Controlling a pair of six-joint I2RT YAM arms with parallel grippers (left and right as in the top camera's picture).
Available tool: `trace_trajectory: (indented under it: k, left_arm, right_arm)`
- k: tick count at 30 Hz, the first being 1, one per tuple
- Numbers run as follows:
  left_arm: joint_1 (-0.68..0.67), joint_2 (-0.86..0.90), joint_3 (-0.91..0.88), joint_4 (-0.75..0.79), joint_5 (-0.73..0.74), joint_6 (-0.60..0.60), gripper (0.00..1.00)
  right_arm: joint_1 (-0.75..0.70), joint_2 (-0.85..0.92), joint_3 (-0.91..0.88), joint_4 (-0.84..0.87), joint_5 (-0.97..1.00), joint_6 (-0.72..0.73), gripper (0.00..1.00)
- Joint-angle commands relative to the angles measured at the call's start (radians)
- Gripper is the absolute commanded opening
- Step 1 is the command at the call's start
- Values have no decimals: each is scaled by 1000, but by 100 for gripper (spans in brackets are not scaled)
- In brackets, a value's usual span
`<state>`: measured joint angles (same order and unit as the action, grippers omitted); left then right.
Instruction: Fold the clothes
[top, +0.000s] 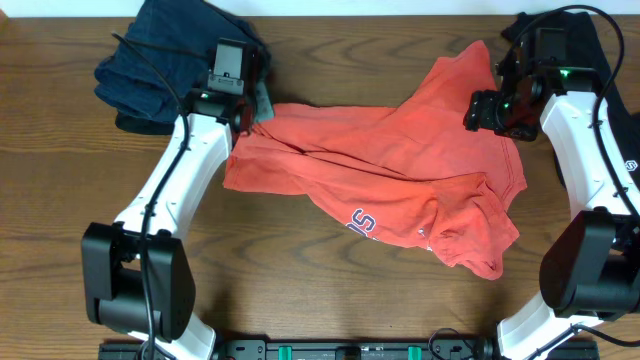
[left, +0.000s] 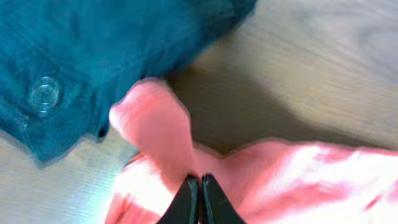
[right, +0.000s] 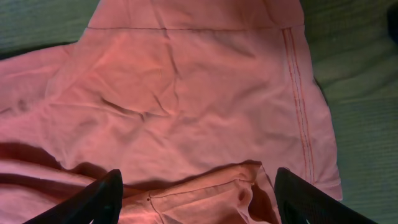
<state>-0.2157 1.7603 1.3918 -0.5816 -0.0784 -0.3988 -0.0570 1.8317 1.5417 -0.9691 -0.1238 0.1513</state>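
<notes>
At the T-shirt (top: 400, 170), left fingers (left: 186, 202) pinch it; right fingers (right: 93, 199) gape.

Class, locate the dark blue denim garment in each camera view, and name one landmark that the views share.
Overhead: the denim garment lies bunched at the top left.
Left wrist: the denim garment fills the upper left, its button showing.
Right wrist: not in it.
Shared landmark: the coral-red T-shirt, seen in all three views.

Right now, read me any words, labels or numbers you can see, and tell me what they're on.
Chest lettering on the red shirt: mostly folded away, cannot be read.
White mark on black cloth at the right edge: too small to read.
Nothing else.
</notes>
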Motion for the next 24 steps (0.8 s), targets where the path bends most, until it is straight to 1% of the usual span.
trace_trajectory:
  k: [1,6,9,12,16,18,22,24]
  left_arm:
    - [7,4,6,-90,-9,2,6]
    - [7,3,6,-271,-9,41,6]
    - [7,4,6,-390,-9,42,6]
    - [7,4,-7,-454,-8,42,6]
    - [7,5,-51,-424,-8,42,6]
    - [7,10,-63,-404,-8,42,6]
    - [7,24,-63,-387,-8,41,6]
    - [7,24,-63,-377,-8,42,6]
  right_arm:
    - [16,-14,14,1,-8,-7,76]
    - [16,-14,14,1,-8,-9,76]
    - [16,-14,14,1,-8,-11,76]
    - [16,-13,14,8,-8,-11,75]
    - [19,-12,14,36,-8,-11,75]
    - [19,-6,14,63,-8,-11,73]
    - [18,26,14,147,-5,-18,68]
    - [16,56,14,212,0,-19,67]
